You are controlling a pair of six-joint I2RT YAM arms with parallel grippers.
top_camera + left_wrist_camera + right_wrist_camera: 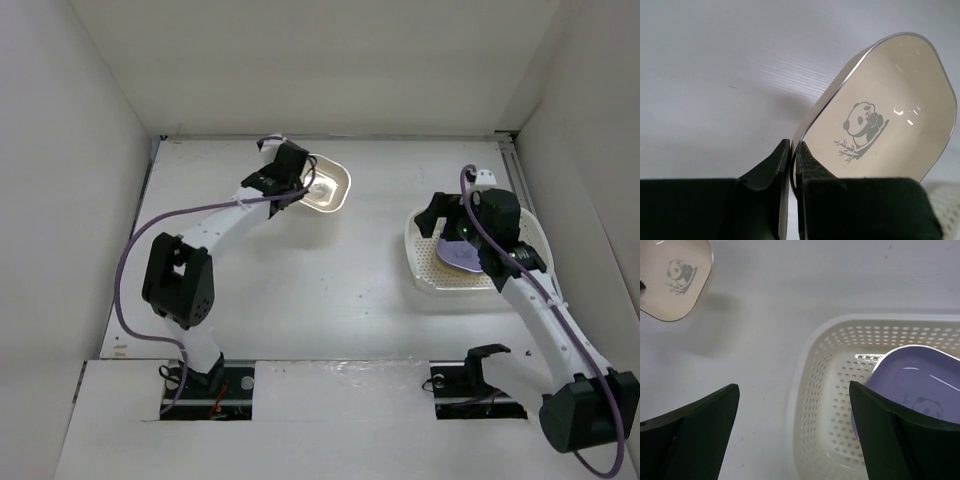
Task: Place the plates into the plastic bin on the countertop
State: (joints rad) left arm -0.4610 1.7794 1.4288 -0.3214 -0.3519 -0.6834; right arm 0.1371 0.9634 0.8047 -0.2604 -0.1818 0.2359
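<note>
Probably a robot lab cell. White table [330, 290] boxed in by bare white panels [60, 200]. Left arm [180, 275] and right arm [555, 320] bolted at its edge.

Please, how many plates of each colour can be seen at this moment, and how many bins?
cream plate: 1
purple plate: 1
white plastic bin: 1
Total: 3 things in view
</note>
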